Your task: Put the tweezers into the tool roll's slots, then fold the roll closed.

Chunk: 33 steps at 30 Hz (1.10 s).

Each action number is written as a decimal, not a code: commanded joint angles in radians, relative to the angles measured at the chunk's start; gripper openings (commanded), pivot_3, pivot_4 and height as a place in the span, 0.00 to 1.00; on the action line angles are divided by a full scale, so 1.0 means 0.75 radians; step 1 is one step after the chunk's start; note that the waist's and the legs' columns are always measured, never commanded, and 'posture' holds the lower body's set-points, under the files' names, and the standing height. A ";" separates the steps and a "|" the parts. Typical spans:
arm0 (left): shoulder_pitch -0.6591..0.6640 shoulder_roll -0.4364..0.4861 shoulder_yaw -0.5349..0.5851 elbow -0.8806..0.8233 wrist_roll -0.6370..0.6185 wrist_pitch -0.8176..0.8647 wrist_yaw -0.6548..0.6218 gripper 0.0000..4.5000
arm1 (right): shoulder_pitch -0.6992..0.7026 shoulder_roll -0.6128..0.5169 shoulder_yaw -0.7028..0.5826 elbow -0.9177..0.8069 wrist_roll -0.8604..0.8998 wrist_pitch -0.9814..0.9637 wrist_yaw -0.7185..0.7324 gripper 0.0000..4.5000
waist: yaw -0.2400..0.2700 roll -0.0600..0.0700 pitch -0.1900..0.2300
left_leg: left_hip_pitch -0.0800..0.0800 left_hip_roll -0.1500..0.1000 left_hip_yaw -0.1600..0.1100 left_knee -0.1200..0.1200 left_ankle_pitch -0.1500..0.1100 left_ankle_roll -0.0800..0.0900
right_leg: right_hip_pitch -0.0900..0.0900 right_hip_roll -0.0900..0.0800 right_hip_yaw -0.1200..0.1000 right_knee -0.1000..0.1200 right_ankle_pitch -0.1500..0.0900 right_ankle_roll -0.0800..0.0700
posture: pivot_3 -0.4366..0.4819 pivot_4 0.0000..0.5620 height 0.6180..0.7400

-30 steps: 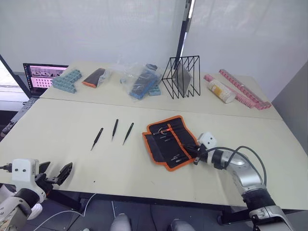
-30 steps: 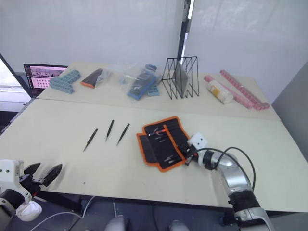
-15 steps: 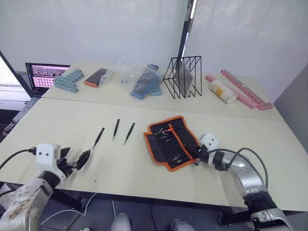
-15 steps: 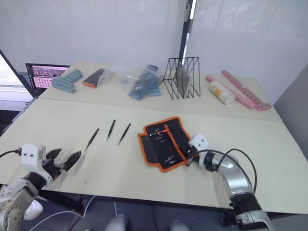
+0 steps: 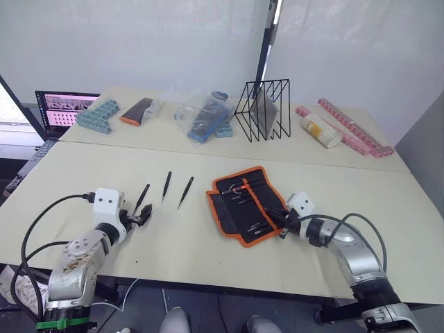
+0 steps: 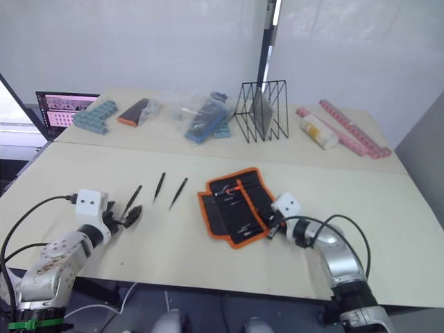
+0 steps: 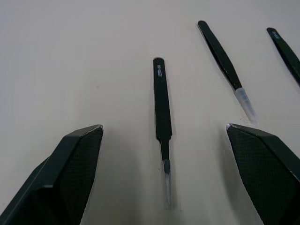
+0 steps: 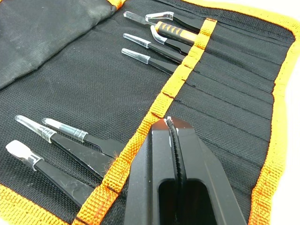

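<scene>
Left wrist view: nearest tweezers (image 7: 161, 117) are seen flat on the surface (image 7: 70, 70), centred betw. the wide-open fingers of the left gripper (image 7: 164, 176), nothing held. Judged light, stiff, slippery, w/ a fragile capped tip; best taken at mid-body, not the point. Two more tweezers (image 5: 166, 186) lie just beside. The tool roll (image 5: 243, 202) is spread open nearby, several slots (image 8: 225, 89) filled. The right gripper (image 8: 171, 129) is closed, pressed onto the orange stripe, holding nothing separate.

No readable text, faint illegible marking on one tweezer (image 7: 161, 101)
</scene>
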 commanded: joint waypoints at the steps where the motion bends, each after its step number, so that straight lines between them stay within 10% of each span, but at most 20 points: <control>1: -0.004 0.016 -0.016 -0.024 0.015 0.039 0.002 0.68 | 0.054 -0.018 0.004 0.046 -0.036 0.073 -0.011 0.00 | 0.000 0.001 0.000 | 0.000 0.000 0.000 0.000 0.000 0.000 | 0.000 0.000 0.000 0.000 0.000 0.000 | 0.48 0.27 0.78; 10: -0.073 0.002 -0.043 0.029 0.034 0.042 0.001 0.01 | 0.050 -0.013 0.014 0.036 -0.045 0.089 -0.024 0.00 | 0.003 0.004 -0.001 | 0.001 0.000 0.000 0.000 0.000 0.000 | 0.001 0.000 0.000 0.000 0.000 0.000 | 0.48 0.27 0.78; 21: -0.274 0.036 -0.045 -0.111 -0.091 0.000 -0.135 0.01 | 0.067 -0.014 -0.002 0.014 -0.036 0.098 -0.052 0.00 | 0.006 0.004 -0.001 | -0.001 0.000 -0.001 0.001 0.000 0.000 | 0.001 0.000 0.000 0.000 0.000 0.001 | 0.48 0.27 0.78; 33: -0.768 0.143 -0.629 -0.035 -0.071 0.257 -0.567 0.01 | 0.128 0.011 -0.034 -0.080 -0.010 0.100 -0.099 0.00 | 0.007 0.009 0.003 | -0.003 -0.002 -0.003 0.001 0.000 0.000 | 0.001 0.002 0.001 -0.001 -0.001 0.003 | 0.48 0.27 0.78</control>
